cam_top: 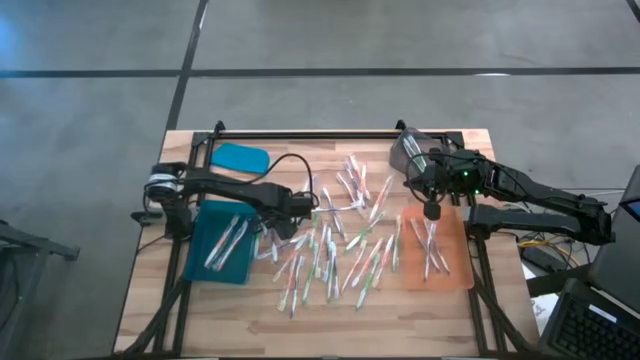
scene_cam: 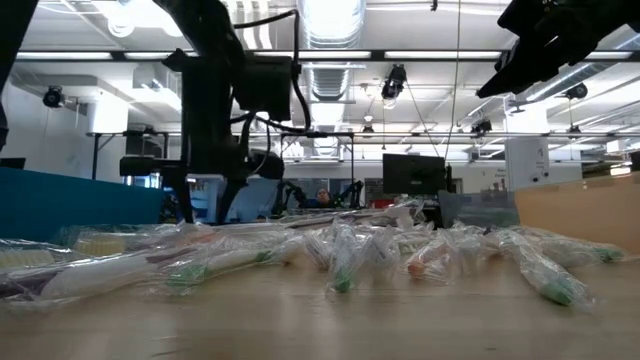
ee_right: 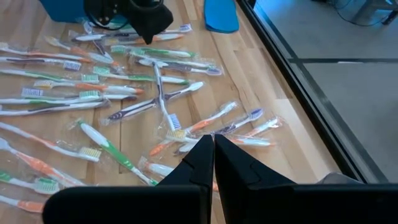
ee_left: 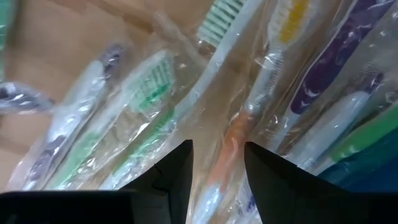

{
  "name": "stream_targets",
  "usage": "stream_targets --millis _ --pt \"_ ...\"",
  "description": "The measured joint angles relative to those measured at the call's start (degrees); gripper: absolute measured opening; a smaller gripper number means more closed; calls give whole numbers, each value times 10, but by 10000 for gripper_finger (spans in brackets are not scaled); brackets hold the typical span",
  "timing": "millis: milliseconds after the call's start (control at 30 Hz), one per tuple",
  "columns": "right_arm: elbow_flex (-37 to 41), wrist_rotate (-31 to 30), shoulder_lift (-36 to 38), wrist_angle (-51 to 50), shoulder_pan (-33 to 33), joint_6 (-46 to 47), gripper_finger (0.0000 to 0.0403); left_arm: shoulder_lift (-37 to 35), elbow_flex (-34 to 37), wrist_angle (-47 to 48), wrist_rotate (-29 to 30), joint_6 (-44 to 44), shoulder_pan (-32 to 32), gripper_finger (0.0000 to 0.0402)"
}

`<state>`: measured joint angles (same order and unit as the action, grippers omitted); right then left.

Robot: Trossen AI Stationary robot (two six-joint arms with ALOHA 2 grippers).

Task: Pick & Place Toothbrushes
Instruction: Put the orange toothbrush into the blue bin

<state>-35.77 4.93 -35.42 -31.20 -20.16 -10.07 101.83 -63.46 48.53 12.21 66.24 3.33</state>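
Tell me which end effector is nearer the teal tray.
Left. The left end effector sits over the toothbrushes just beside the teal tray's inner edge. The right end effector is across the table, above the orange tray.

I work in an open-plan robotics lab or industrial workshop hall. Exposed silver ventilation ducts (scene_cam: 330, 70) and long fluorescent ceiling light strips (scene_cam: 420, 45) run overhead. Dark computer monitors (scene_cam: 412, 173) stand on desks behind my pale butcher-block wooden bench (cam_top: 330, 315). The polished grey concrete floor (cam_top: 90, 150) carries dark seam lines. A seated person (scene_cam: 322, 197) shows far back.
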Motion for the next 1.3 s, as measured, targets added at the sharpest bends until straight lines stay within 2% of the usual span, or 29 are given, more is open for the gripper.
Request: stream_targets --millis 267,733,1000,1133,1300 --pt "0 0 0 0 0 0 8 18 0 -5 15 26 0 144" --pt "0 0 0 0 0 0 8 17 0 -6 29 72 0 37" --pt "0 0 0 0 0 0 8 2 -7 2 57 73 0 20" --pt "0 0 0 0 0 0 8 -33 -29 12 59 32 0 19" --pt "0 0 0 0 0 0 8 -88 -61 26 59 -118 0 18"
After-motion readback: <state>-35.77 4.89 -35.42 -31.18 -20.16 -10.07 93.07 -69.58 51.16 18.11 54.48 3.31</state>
